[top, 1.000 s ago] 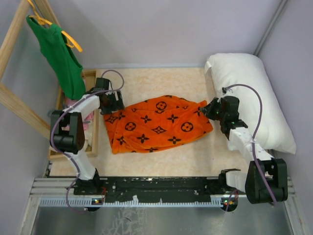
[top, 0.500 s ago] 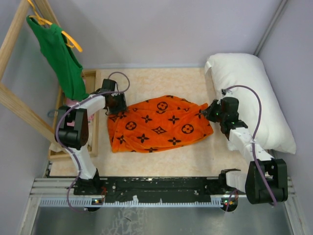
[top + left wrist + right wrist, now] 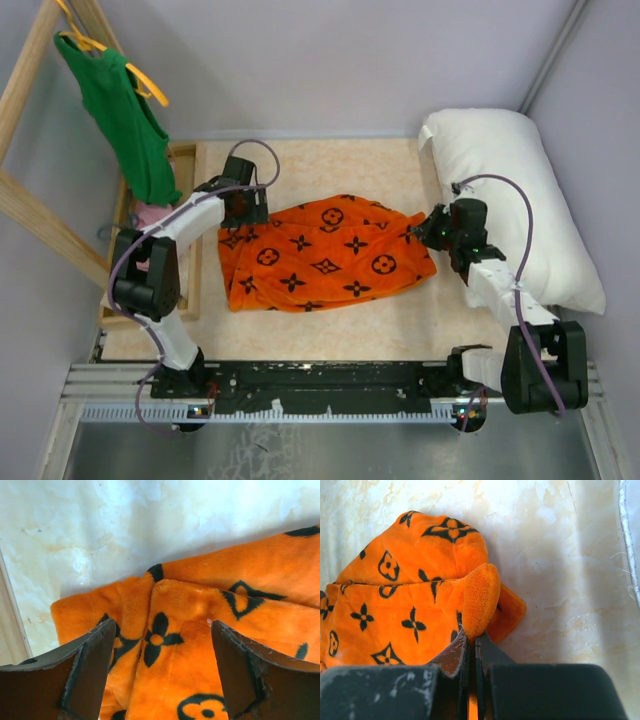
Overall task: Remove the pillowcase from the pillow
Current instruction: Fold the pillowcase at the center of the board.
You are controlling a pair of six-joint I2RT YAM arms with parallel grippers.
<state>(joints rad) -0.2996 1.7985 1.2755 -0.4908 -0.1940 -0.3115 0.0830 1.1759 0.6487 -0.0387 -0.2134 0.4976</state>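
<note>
the pillowcase (image 3: 325,255) is lying crumpled in the middle of the counter (image 3: 330,165). the pillow (image 3: 520,190) is lying outside it along the counter's right side, reaching into the back right corner. the left gripper (image 3: 245,205) is sitting over the pillowcase's back left corner. the right gripper (image 3: 420,230) is sitting at its right edge, between pillowcase and pillow. a wooden tray (image 3: 190,270) is lying along the counter's left edge, with a cloth (image 3: 150,215) showing in it behind the left arm. a tank top (image 3: 125,115) is hanging on a hanger (image 3: 150,88) from a wooden frame (image 3: 25,75) at the back left, above the tray.
</note>
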